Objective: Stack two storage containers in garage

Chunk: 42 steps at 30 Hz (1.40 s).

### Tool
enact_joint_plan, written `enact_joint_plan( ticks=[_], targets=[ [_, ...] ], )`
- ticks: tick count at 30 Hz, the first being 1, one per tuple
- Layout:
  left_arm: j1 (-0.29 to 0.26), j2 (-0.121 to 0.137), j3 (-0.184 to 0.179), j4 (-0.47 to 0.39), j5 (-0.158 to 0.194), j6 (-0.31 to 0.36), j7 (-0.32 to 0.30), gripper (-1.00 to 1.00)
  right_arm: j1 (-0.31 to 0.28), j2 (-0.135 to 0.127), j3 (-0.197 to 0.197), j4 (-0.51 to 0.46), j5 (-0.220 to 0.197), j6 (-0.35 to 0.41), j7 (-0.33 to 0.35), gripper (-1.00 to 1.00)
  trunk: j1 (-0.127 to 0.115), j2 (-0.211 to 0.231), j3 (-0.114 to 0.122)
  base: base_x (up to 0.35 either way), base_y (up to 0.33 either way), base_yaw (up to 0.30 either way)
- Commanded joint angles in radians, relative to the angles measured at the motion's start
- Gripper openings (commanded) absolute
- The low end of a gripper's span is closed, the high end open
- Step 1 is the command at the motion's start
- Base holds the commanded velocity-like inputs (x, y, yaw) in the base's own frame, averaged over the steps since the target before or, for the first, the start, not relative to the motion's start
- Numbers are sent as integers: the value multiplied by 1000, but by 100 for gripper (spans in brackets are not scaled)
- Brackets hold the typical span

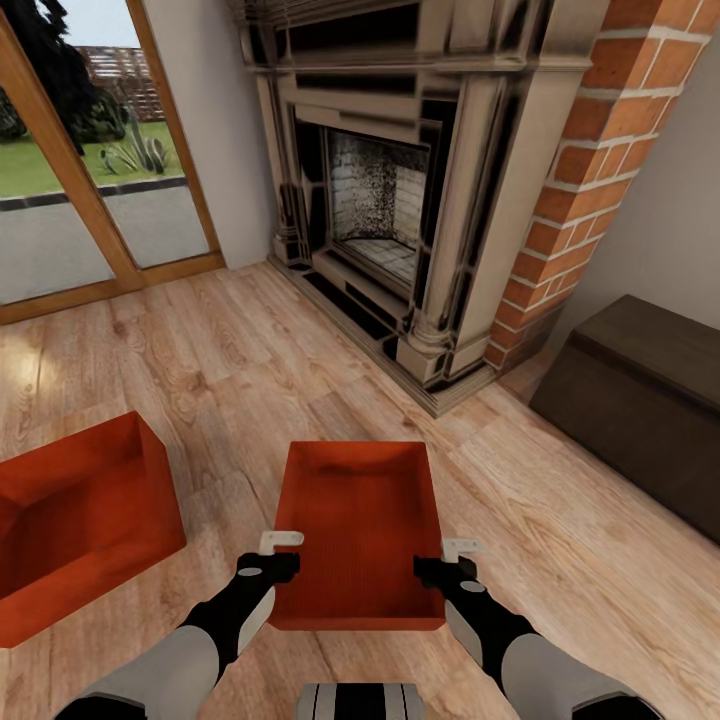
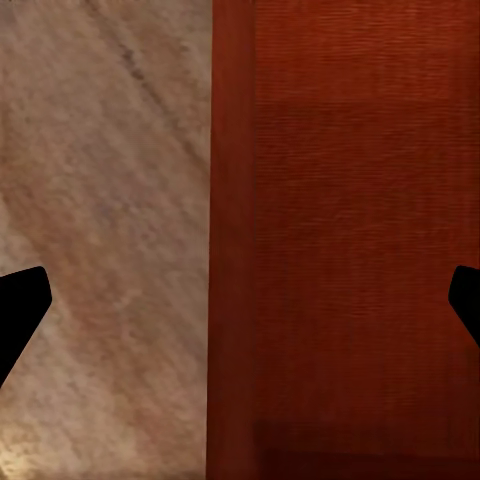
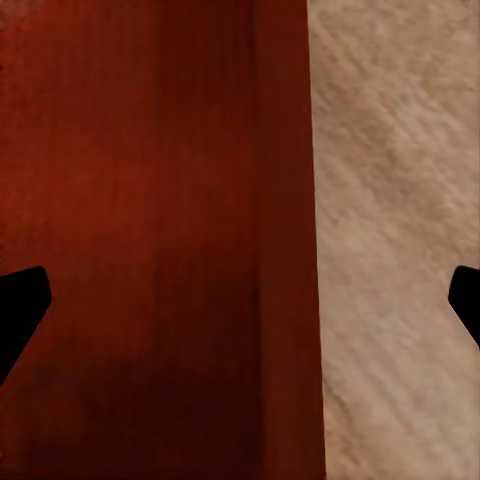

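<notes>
1. the left storage container [image 1: 70, 520] is cut off by the head view's left edge.
2. the dark brown chest [image 1: 640, 400] runs past the right edge.
3. the fireplace [image 1: 420, 190] top is cropped.
4. both wrist views crop the near container [image 2: 340, 240] and leave the fingertips [image 2: 20, 310] as dark slivers.

I have both arms reaching forward and down, left gripper [image 1: 284, 552] and right gripper [image 1: 446, 558] level, fingers [image 2: 20, 310] spread wide apart
</notes>
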Motion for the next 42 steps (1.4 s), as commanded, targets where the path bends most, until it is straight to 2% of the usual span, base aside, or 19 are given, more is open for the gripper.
enact_joint_plan(
  ticks=[1,42],
  targets=[
    [0,1,-8,-2,9,6,7,100,-1,0,9,1,-10,-4,-5,100,0,0,-1,0,0,0],
    [0,9,-5,-7,10,3,6,100,-1,4,12,2,-8,-25,-15,100,0,0,-1,0,0,0]
  ],
)
